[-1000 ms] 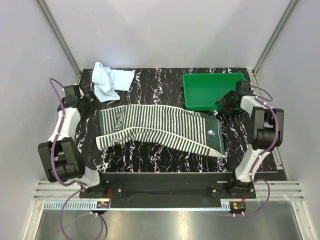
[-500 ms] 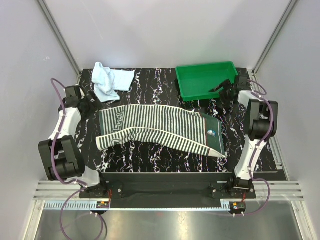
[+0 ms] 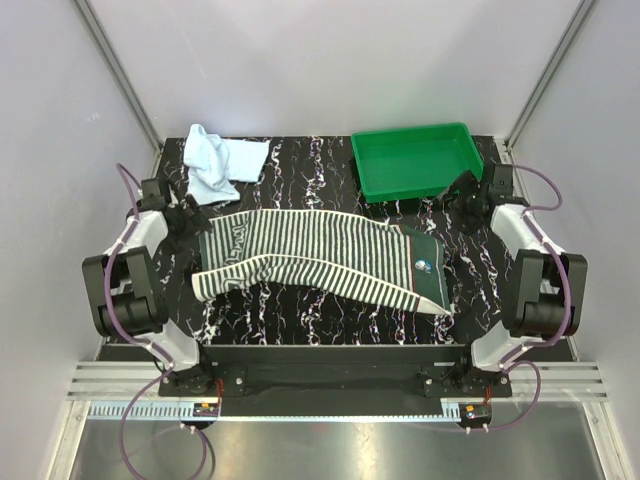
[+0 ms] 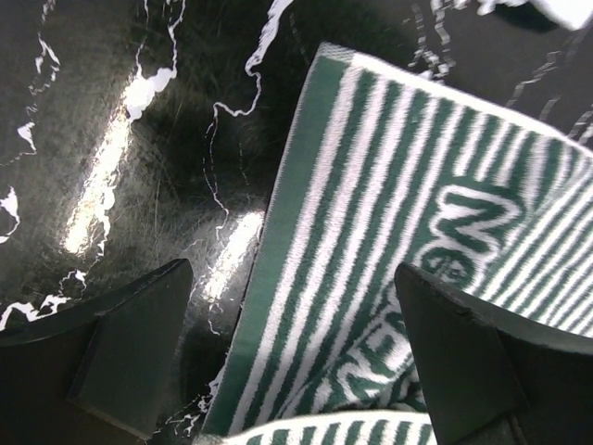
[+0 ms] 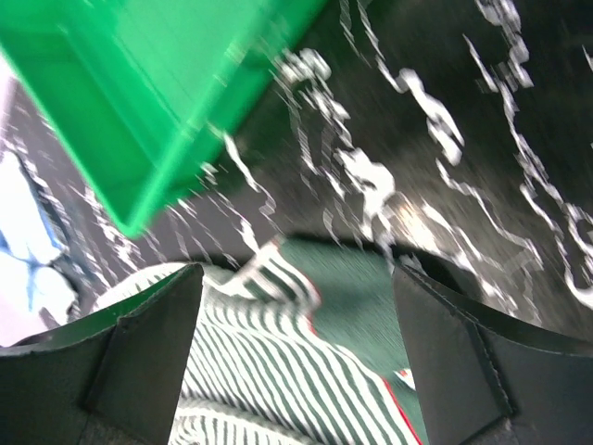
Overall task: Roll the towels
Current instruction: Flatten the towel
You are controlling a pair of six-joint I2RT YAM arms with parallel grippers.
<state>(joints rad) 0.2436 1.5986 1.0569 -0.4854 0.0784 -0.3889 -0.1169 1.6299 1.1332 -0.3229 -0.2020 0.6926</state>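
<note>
The green-and-white striped cloth towel (image 3: 320,255) lay across the black marbled worktop (image 3: 310,170), long axis running left edge to right edge; the left claw (image 3: 193,222), wide open and empty, hovered at its left end, nearer than the right claw (image 3: 455,190), likewise open and empty.

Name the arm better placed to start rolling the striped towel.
Probably left: the left gripper holds open fingers over the striped towel, at its short edge. The right gripper hangs beside the green tray, apart from the towel.
</note>
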